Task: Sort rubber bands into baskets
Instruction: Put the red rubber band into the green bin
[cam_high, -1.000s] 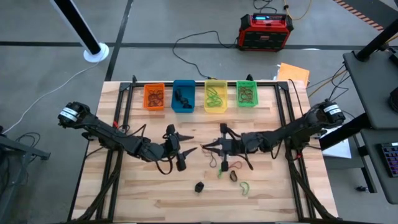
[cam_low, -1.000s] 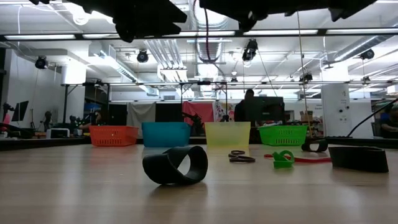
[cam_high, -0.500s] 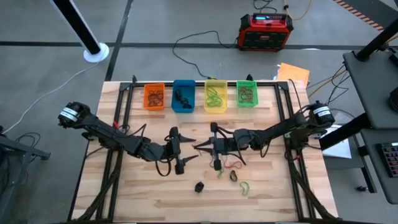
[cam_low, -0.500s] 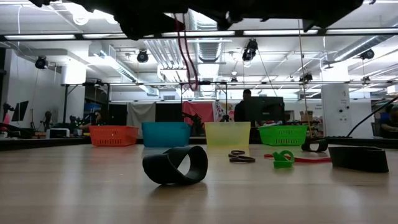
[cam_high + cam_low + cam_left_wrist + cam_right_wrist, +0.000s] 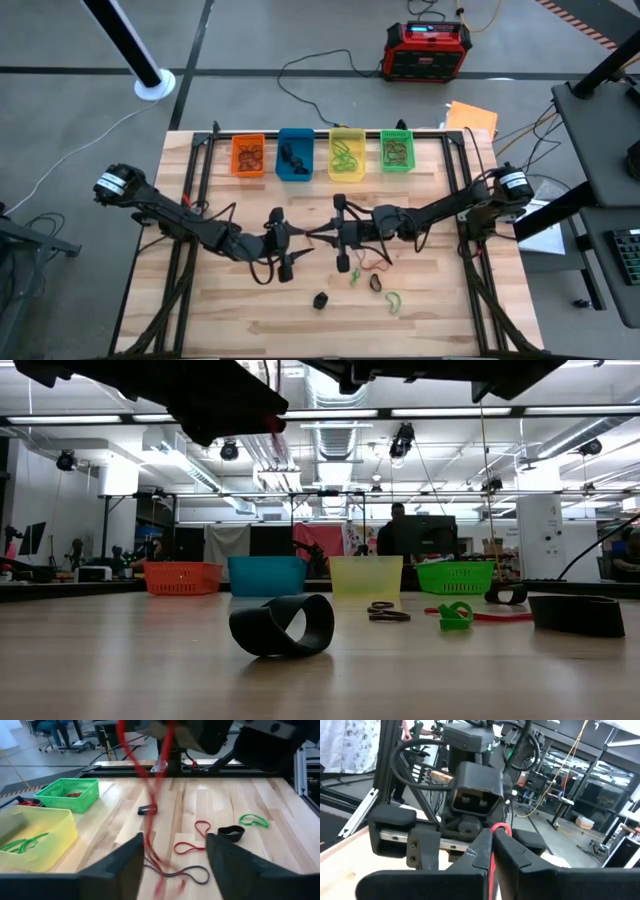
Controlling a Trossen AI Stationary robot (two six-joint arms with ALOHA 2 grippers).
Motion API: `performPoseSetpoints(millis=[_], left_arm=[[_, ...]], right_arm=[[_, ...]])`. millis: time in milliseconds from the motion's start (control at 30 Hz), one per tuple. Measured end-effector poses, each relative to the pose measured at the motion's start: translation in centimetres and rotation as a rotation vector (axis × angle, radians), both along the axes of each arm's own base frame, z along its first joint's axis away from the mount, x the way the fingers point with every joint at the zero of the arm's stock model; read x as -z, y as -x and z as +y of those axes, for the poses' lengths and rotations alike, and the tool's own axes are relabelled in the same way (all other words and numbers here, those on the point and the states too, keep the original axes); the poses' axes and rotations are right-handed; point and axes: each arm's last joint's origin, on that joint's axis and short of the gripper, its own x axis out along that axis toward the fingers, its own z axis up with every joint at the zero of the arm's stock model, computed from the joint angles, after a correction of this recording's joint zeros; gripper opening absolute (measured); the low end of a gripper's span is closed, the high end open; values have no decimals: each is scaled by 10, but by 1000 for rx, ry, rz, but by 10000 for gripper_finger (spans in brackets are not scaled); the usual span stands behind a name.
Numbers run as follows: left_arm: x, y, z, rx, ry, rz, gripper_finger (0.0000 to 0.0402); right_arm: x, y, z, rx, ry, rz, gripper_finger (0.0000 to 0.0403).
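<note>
Two grippers (image 5: 318,236) nose-to-nose, mid-table (image 5: 230,310).

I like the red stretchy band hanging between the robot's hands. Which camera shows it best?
The left wrist view: the red rubber band dangles right in front, between the left gripper's fingers. The right wrist view shows only its top, pinched in the right gripper. The high and low views barely show it.

Grey floor (image 5: 80,110), ceiling strip lights (image 5: 440,412), wooden table (image 5: 230,320).
</note>
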Motion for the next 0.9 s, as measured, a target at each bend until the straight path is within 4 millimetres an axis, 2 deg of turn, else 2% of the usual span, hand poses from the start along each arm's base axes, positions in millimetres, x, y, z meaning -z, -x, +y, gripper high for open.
performPoseSetpoints(millis=[100, 200, 267, 633, 767, 900], left_arm=[[0, 1, -1, 2, 4, 0, 128], [0, 1, -1, 4, 5, -1, 43], [0, 1, -2, 5, 10, -2, 13], [-2, 9, -23, 83, 15, -25, 1], [-3, 16, -37, 137, -9, -34, 1], [-10, 24, -48, 93, -68, -88, 0]], right_arm=[[0, -1, -3, 8, -11, 3, 9], [0, -1, -6, 25, -35, 5, 9], [1, -1, -8, 54, -62, 16, 9], [12, -2, -10, 72, -186, 129, 14], [13, -2, -10, 66, -216, 143, 41], [19, -1, -10, 71, -239, 204, 83]])
